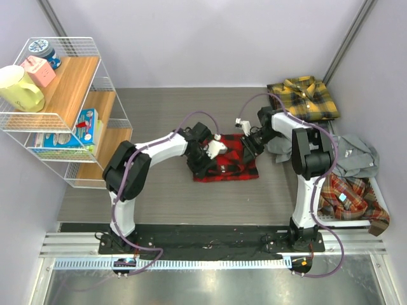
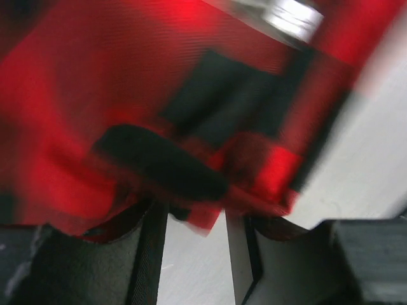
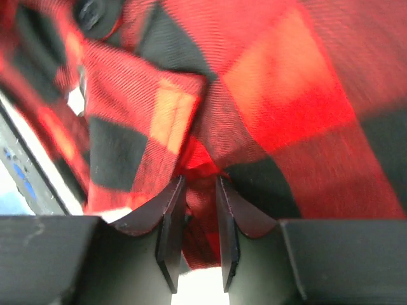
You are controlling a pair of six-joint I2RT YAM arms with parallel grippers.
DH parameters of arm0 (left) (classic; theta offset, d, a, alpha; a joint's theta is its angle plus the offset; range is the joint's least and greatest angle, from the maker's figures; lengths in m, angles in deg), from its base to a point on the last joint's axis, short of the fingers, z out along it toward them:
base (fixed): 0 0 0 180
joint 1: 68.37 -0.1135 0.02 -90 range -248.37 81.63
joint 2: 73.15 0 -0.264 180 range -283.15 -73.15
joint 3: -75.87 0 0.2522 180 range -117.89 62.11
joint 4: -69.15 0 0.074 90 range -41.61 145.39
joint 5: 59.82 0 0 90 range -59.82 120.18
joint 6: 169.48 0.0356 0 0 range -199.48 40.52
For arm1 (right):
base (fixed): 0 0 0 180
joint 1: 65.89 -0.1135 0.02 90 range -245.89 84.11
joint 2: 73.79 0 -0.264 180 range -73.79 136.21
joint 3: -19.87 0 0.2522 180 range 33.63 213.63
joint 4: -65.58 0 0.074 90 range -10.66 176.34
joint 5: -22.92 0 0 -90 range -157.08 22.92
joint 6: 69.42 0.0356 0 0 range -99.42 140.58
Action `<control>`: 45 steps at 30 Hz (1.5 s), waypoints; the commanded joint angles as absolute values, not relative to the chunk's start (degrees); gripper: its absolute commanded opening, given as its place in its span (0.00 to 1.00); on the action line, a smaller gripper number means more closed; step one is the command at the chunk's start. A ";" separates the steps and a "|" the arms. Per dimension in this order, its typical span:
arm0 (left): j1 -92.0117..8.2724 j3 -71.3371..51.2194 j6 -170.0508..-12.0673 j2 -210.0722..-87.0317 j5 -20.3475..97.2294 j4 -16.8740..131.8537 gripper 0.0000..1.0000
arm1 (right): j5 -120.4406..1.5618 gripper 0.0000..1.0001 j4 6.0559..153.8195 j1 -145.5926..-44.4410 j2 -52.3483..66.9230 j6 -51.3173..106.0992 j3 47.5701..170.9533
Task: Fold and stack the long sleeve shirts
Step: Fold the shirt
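Red-and-black check shirt [image 1: 232, 162] lies mid-bench [image 1: 159, 190], with the left hand [image 1: 206, 155] and right hand [image 1: 249, 147] on it. Four shirts — yellow plaid shirt [image 1: 303, 96] folded at the far right corner, grey shirt [image 1: 353, 155] and orange-brown shirt [image 1: 350, 197] heaped at the right edge.

Left wrist: hand slightly parted at a hem, hold unclear — cloth could slip out.

Right wrist: hand slightly parted over a bunched fold, which may drag crooked.

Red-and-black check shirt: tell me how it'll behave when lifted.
Likely floppy: the red-and-black check shirt bunches into soft folds where the right hand touches it. Probably light for its size, since it looks like thin cloth. It may sag and unfold if raised from one point, though the textured weave seems unlikely to slip.
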State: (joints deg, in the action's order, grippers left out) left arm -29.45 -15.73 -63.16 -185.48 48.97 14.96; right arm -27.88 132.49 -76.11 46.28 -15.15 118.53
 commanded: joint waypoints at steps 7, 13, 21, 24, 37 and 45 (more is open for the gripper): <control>-49.73 -48.00 -73.15 -201.47 45.03 13.56 0.55 | -10.50 0.47 127.42 -94.10 35.02 -3.60 114.91; -50.70 -33.57 -76.82 -188.92 51.44 13.55 0.62 | -15.12 0.50 127.15 -85.15 36.32 -4.46 124.06; -45.26 -17.44 -84.48 -178.70 62.69 14.25 0.56 | -25.59 0.35 131.89 -80.31 45.64 -15.27 128.20; -43.59 -15.24 -89.57 -180.89 65.24 17.32 0.55 | -27.26 0.32 133.57 -80.48 46.18 -18.62 125.40; -48.06 -37.75 -87.85 -200.57 63.49 23.67 0.47 | -14.28 0.41 118.48 -94.88 37.48 -1.79 107.80; -55.01 -52.43 -81.34 -202.37 67.53 11.80 0.60 | -10.12 0.53 117.74 -83.94 37.65 7.84 121.77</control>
State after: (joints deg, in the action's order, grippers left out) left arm -51.42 -53.76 -86.07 -210.75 65.36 17.21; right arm -13.39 120.53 -94.47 40.07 1.90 115.21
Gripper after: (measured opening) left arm 0.572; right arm 0.520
